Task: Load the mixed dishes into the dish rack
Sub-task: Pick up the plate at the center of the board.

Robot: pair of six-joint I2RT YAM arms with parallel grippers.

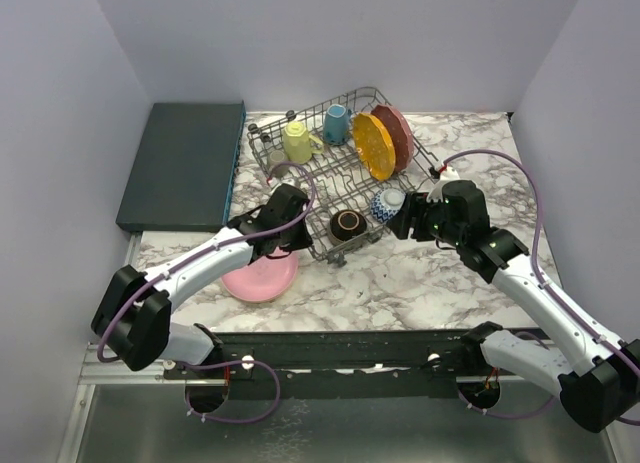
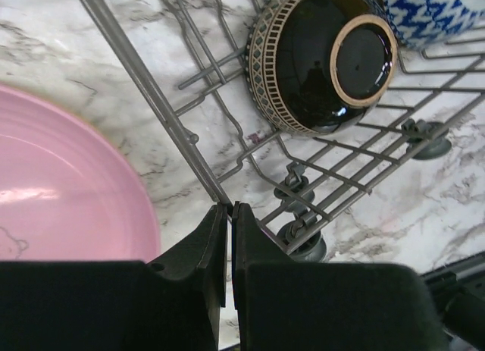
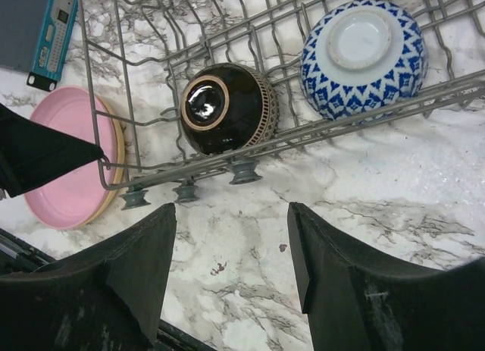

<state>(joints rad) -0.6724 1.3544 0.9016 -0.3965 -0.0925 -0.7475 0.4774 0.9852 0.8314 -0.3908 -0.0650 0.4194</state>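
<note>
The grey wire dish rack [image 1: 335, 178] holds a yellow mug [image 1: 297, 141], a blue mug [image 1: 336, 124], an orange dotted plate [image 1: 373, 146], a dark red plate [image 1: 397, 133], a blue-white bowl [image 3: 364, 48] and a brown bowl [image 2: 318, 59]. A pink plate [image 1: 260, 276] lies on the table left of the rack, with a tan rim showing under it in the right wrist view. My left gripper [image 2: 229, 208] is shut on the rack's near-left rim wire [image 2: 144, 86]. My right gripper [image 3: 231, 211] is open and empty over the table in front of the rack.
A flat dark teal slab [image 1: 180, 163] lies at the back left, beside the rack. The rack stands on small wheels [image 3: 244, 171]. Purple cables trail from both arms. Walls close in the table on three sides.
</note>
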